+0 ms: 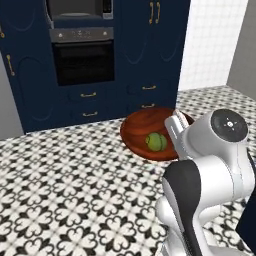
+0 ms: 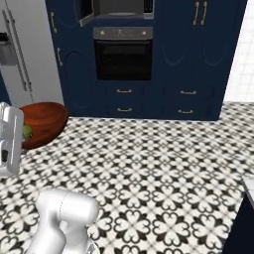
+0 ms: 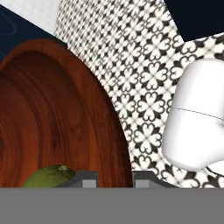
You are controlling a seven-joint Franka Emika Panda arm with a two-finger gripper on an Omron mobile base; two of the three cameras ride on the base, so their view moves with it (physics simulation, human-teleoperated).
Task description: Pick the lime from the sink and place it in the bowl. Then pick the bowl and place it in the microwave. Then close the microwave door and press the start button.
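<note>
The reddish-brown wooden bowl (image 1: pixel 142 127) hangs above the tiled floor, tilted a little. The yellow-green lime (image 1: pixel 156 142) lies inside it near my hand. My gripper (image 3: pixel 114 180) is shut on the bowl's (image 3: pixel 52 118) near rim, one fingertip (image 3: pixel 89 178) inside beside the lime (image 3: pixel 50 177) and the other outside. From the right base view the bowl (image 2: pixel 44 121) and lime (image 2: pixel 27 131) sit at the far left. The microwave (image 1: pixel 80 9) is high in the navy cabinet wall, and its door (image 2: pixel 84 14) stands swung open to the left. The sink is out of view.
A black oven (image 1: pixel 82 57) sits directly under the microwave, with drawers (image 1: pixel 89 95) below it. A grey fridge (image 2: pixel 20 49) stands left of the cabinets. Patterned black-and-white floor (image 2: pixel 158 168) lies between me and the cabinet wall. A white tiled wall (image 1: pixel 210 40) rises at the right.
</note>
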